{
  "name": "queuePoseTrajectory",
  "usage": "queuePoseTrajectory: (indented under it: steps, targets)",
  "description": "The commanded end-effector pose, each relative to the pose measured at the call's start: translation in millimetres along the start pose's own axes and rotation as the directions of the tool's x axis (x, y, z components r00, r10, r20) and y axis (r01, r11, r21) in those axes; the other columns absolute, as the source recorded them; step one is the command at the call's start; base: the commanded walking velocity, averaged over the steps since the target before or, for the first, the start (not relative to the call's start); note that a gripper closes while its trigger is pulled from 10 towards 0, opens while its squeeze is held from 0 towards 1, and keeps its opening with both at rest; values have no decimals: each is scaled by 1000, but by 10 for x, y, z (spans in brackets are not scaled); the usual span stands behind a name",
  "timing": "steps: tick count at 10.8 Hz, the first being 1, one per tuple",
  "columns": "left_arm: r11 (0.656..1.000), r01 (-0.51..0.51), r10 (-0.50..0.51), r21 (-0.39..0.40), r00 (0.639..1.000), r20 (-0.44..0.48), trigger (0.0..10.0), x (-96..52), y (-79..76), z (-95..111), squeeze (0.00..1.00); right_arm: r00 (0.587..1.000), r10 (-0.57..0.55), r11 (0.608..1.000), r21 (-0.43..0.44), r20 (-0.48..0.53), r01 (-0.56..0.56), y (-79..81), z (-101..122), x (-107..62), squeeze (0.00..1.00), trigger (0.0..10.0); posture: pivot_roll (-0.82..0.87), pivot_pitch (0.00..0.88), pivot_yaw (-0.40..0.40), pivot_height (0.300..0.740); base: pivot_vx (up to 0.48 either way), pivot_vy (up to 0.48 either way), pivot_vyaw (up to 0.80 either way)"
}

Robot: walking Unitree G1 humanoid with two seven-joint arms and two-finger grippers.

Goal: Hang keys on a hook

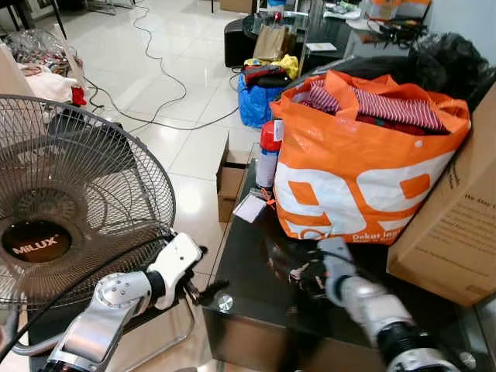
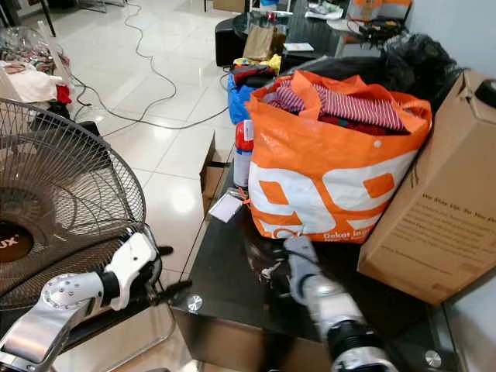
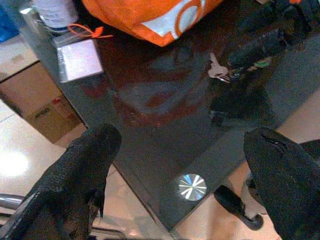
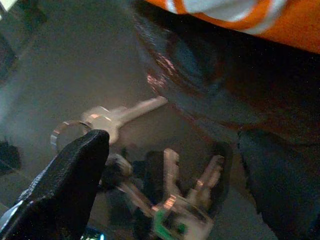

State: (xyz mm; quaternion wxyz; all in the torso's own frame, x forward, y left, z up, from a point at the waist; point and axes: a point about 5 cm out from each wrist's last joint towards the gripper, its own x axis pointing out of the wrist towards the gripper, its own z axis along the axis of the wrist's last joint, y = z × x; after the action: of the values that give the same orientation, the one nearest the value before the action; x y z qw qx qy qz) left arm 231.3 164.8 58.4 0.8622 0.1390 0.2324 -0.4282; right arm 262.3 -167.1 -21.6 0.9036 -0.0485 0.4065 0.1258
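Keys (image 4: pixel 165 195): on your tabletop (image 1: pixel 248 271), between the right jaws.
Bag (image 1: pixel 356 170): just beyond them.
Fan (image 1: pixel 70 201): left.

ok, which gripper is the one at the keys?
The right gripper: its open black fingers straddle the keys lying on the dark glass table in front of the orange bag. The left gripper hangs off the table's near corner.

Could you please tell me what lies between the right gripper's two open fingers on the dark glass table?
The keys lie there: the right wrist view shows the bunch on the glass table, between the right gripper's open fingers, below the orange bag.
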Motion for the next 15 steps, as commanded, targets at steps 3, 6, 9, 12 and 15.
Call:
queuePoseTrajectory:
  steps: [3, 6, 9, 12, 15]
  targets:
    - [998, 48, -48, 27, 999, 19, 10000, 21, -17, 104, 0, 999, 27, 998, -60, -20, -28, -114, -31, -82, 180, 10000, -28, 0, -13, 740, 0, 0, 0]
    - [995, 98, -98, 21, 995, 16, 10000, 31, -47, 109, 0, 995, 73, 984, -155, -72, -83, -229, -125, -205, 0, 10000, -26, 0, -22, 740, 0, 0, 0]
    - [990, 141, -141, 22, 990, 6, 10000, 36, -87, 106, 0, 991, 84, 981, -166, -107, -101, -173, -175, -180, 0, 4941, -25, 0, -29, 740, 0, 0, 0]
    - [988, 151, -151, 21, 988, 9, 10000, 35, -110, 123, 0, 986, 56, 982, -169, -154, -82, -153, -308, -117, 0, 0, -24, 0, -36, 740, 0, 0, 0]
    - [988, 151, -151, 26, 988, 13, 10000, -3, -101, 158, 0, 986, 51, 987, -142, -161, -74, -173, -363, -117, 0, 0, -24, 0, -38, 740, 0, 0, 0]
